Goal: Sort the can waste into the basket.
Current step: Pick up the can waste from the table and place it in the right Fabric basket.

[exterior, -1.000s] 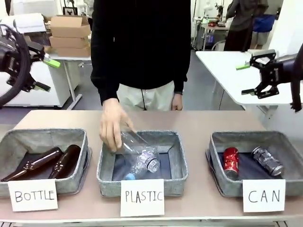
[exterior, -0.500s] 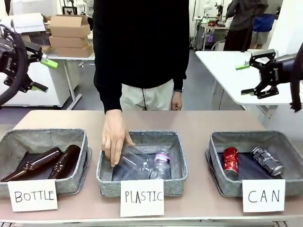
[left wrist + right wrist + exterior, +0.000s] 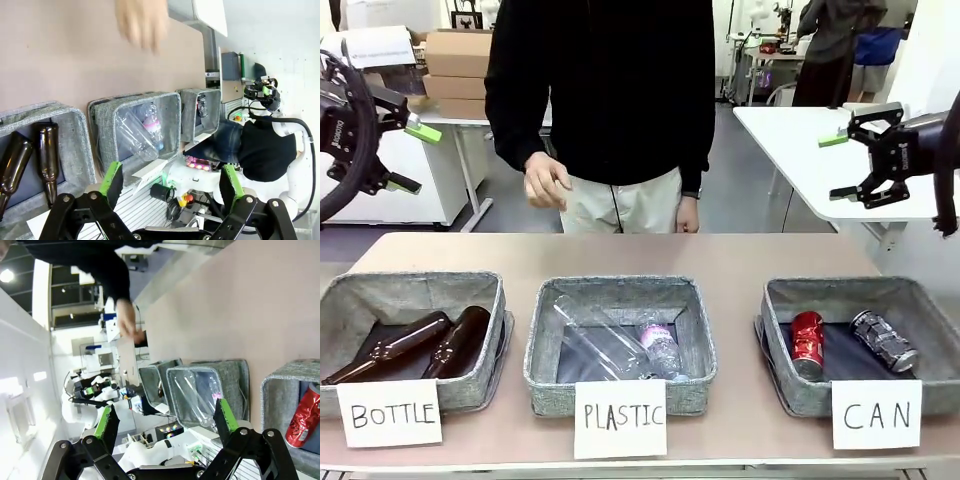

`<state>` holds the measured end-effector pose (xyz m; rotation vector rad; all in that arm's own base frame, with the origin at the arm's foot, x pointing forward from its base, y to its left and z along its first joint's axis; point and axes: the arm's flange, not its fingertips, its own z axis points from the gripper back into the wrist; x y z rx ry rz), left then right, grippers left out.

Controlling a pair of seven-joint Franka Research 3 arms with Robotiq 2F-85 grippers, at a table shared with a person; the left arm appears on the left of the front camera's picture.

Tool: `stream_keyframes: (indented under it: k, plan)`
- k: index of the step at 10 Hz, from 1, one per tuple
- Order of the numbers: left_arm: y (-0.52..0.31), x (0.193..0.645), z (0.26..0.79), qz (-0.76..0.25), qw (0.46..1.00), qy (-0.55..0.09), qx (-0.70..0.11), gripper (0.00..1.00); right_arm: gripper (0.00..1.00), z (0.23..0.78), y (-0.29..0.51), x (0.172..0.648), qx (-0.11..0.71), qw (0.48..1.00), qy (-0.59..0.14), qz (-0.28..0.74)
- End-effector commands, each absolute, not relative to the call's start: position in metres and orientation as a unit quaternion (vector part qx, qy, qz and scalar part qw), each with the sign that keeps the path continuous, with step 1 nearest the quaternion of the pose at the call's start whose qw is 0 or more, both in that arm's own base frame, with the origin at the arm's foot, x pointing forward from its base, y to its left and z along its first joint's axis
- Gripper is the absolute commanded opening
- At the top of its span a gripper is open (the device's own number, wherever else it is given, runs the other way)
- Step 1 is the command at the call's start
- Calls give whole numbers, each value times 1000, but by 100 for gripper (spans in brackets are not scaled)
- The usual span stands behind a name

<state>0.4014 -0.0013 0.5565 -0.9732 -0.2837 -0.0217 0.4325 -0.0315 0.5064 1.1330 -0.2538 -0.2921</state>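
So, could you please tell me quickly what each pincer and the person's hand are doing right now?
Left pincer: open, holding nothing.
Right pincer: open, holding nothing.
Person's hand: raised, holding nothing.

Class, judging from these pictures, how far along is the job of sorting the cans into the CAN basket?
Done: the red can and the dark can both lie inside the CAN basket. In hand: nothing; the left hand and right hand hang open above the table, and the person's hand is raised, clear of the baskets. Left: no can is visible outside the basket, so the sorting looks finished.
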Motion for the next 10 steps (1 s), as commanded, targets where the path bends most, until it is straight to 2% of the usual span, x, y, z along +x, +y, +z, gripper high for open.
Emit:
stream_keyframes:
  k: [1, 10]
  plan:
    - [0, 400, 558, -10, 876, -132, -465, 100, 100, 506, -31, 431, 530, 827, -125, -137]
    - [0, 400, 558, -10, 876, -132, -465, 100, 100, 506, -31, 431, 530, 827, -125, -137]
